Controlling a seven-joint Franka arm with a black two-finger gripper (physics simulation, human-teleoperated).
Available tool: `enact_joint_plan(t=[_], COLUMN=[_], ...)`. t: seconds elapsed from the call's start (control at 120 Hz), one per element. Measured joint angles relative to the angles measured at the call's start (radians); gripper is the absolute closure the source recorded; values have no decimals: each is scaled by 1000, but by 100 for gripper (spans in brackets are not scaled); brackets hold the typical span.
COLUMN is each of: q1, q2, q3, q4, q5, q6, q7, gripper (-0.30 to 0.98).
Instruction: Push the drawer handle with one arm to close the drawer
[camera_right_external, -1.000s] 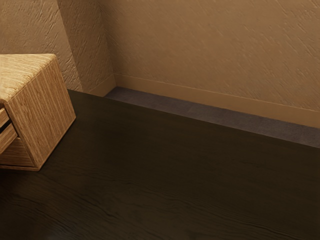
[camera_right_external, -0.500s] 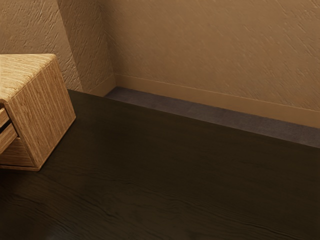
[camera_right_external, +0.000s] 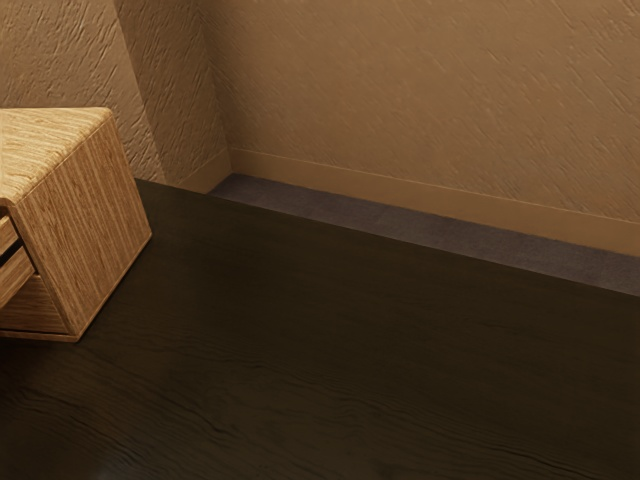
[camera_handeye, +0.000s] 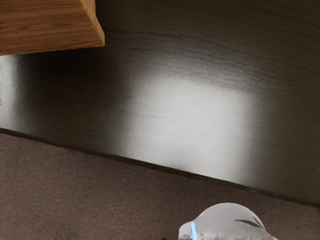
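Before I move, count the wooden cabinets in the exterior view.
1: the cabinet on the dark table, at the exterior view's left edge, partly cut off. Others may be hidden.

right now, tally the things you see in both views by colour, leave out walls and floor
light brown wood: 1, the drawer cabinet, cut off by the exterior view's edge
dark: 1, the table
pale grey: 1, a rounded thing, cut off by the wrist view's edge
total: 3
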Motion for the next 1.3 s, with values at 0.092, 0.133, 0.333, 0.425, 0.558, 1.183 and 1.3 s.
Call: enact_joint_plan(t=[0.092, 0.133, 0.333, 0.425, 0.558, 1.183, 1.3], q1=[7, 13, 29, 29, 30, 131, 131], q2=[-43, -52, -75, -89, -104, 113, 164], q3=[-1, 0, 2, 6, 18, 268, 323], q4=[-8, -11, -19, -19, -20, -112, -112], q5=[3, 4, 6, 8, 16, 236, 279], q6=[-30, -41, -77, -90, -106, 158, 218], q7=[7, 10, 22, 26, 31, 53, 66], gripper=[2, 2, 2, 2, 2, 2, 2])
